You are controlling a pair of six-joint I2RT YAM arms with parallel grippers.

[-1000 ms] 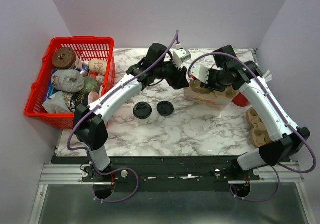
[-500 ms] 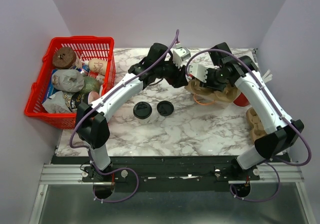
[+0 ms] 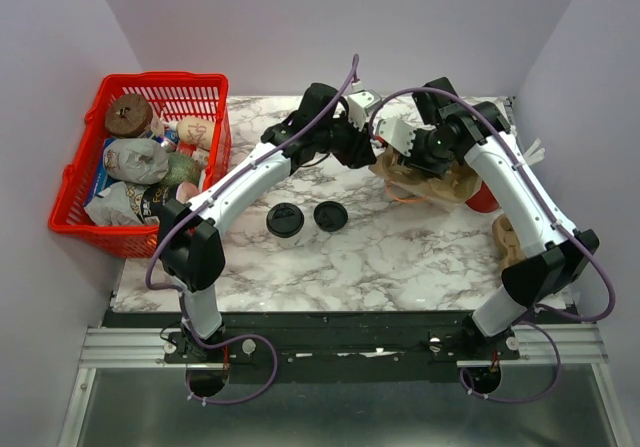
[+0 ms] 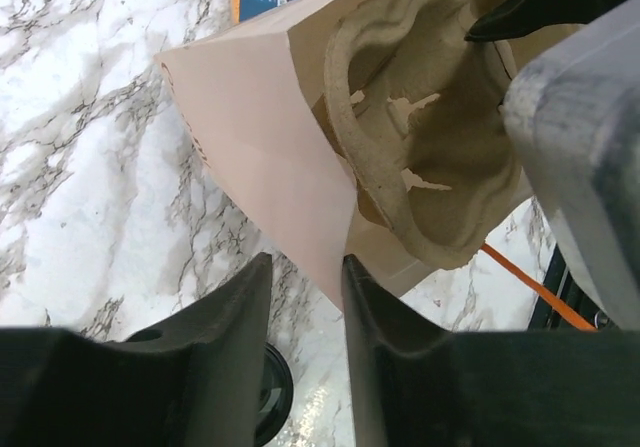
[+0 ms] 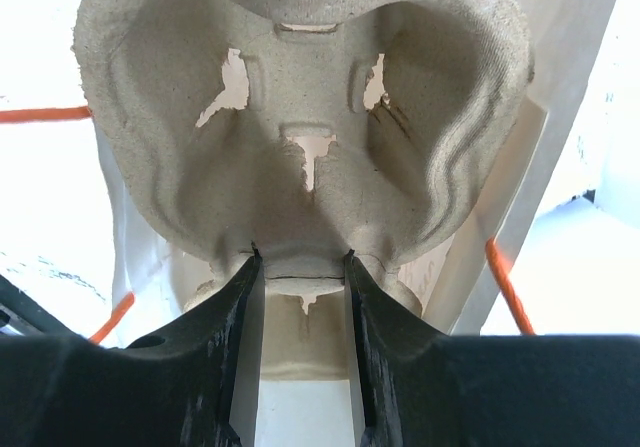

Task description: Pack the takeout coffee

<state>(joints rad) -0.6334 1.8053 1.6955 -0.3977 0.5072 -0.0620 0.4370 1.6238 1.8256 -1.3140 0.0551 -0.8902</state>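
The takeout coffee (image 3: 283,219) stands mid-table; from above only its black lid shows. The tan paper bag (image 3: 445,189) lies tipped at the back right, its mouth towards my arms. My left gripper (image 3: 372,152) is closing on a corner of the bag's rim (image 4: 260,117), which runs between the fingers (image 4: 307,267). My right gripper (image 3: 408,155) is shut on the middle ridge of a pulp cup carrier (image 5: 300,167), with its fingertips (image 5: 300,257) either side. The carrier sits in the bag's mouth (image 4: 440,167).
A loose flat black lid (image 3: 331,215) lies right of the coffee. A red cup (image 3: 483,199) stands right of the bag and more pulp carriers (image 3: 515,247) are stacked at the right edge. A red basket (image 3: 160,79) of packets fills the left side. Orange bag handles (image 5: 505,277) hang loose.
The bag has hardly moved. My right gripper has hardly moved. The left gripper has shifted slightly.
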